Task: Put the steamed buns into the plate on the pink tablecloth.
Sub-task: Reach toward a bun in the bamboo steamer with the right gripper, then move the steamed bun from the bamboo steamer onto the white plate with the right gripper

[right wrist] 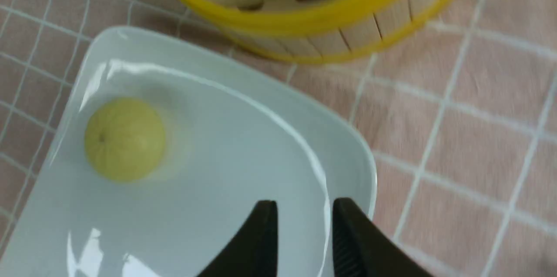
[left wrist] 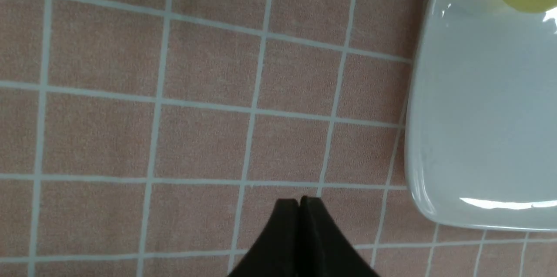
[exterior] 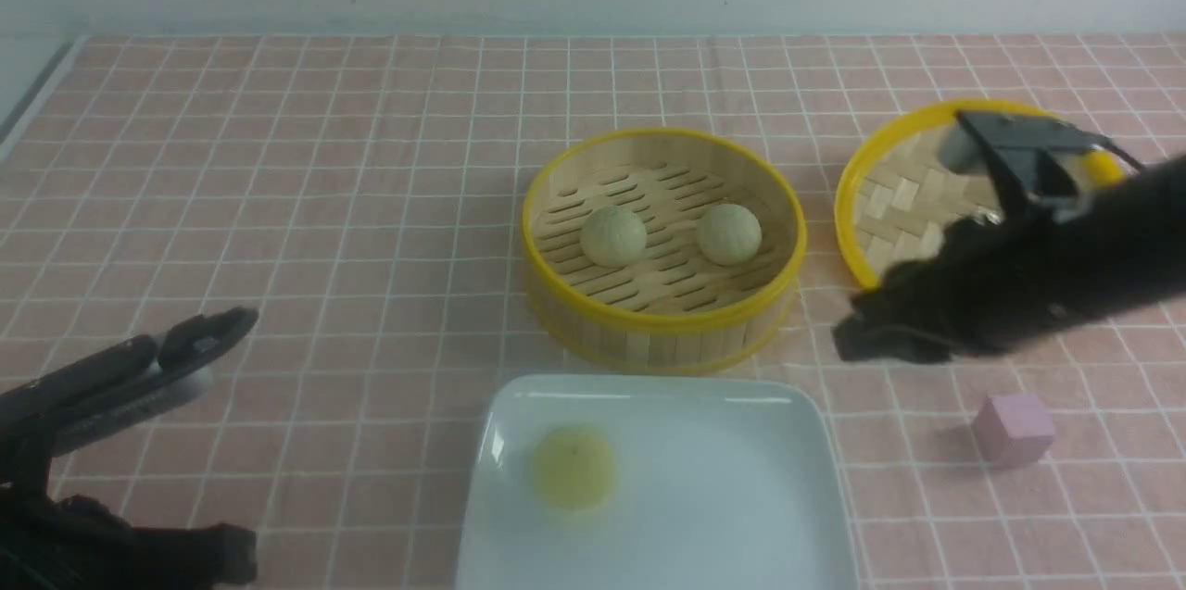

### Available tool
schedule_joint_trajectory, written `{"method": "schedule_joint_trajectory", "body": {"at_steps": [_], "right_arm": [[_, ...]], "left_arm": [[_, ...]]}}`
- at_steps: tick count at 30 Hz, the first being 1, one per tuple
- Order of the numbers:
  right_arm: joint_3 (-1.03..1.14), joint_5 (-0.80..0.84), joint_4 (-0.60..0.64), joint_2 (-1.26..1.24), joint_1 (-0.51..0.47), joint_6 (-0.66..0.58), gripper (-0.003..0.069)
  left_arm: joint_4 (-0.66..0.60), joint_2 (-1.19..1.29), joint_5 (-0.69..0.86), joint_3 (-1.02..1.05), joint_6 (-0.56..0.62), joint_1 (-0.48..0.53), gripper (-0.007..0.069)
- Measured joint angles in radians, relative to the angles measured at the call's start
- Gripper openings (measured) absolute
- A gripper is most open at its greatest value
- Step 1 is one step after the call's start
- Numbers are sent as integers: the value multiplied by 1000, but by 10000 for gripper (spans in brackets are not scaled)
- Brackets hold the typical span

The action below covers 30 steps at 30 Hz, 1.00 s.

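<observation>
**One bun plated, two in the steamer, both claws empty**

The plate sits on the pink tablecloth. One yellowish bun already lies in the plate's left half. The two steamed buns not yet moved sit side by side, apart, in the bamboo steamer just behind the plate. The woven lid lies behind and to the right of the plate, and a pink cube sits to the plate's right.

The left claw has its jaws pressed together and holds nothing. It is over bare cloth left of the plate. The right claw has a narrow gap with nothing between the jaws, and it is near the plate's right rim. The front view smears this arm, but the claw is well above the table.

Handling, as a judgement:
- **Feel:** the buns look light and soft, easy to dent, and the smooth dome is likely to roll or slip.
- **Grip:** come from above and pinch low across the widest part, not the pleated top.
- **Jaws:** they need to open wider than now, and the squeeze should be gentle.
</observation>
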Motion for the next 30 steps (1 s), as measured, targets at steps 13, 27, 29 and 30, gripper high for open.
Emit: {"method": "schedule_joint_trajectory", "body": {"at_steps": [13,27,29,30], "right_arm": [[-626,64,-494,497,68,401,302],[-546,220,-522,246,212,468,9],[-472,217,-522,183,236,495,9],[-336,195,-521,109,270,541,9]], "left_arm": [[-8,0,-17,0,0,0,43],[-10,0,-20,0,1,0,59],[-10,0,-22,0,1,0,59],[-10,0,-33,0,1,0,61]]}}
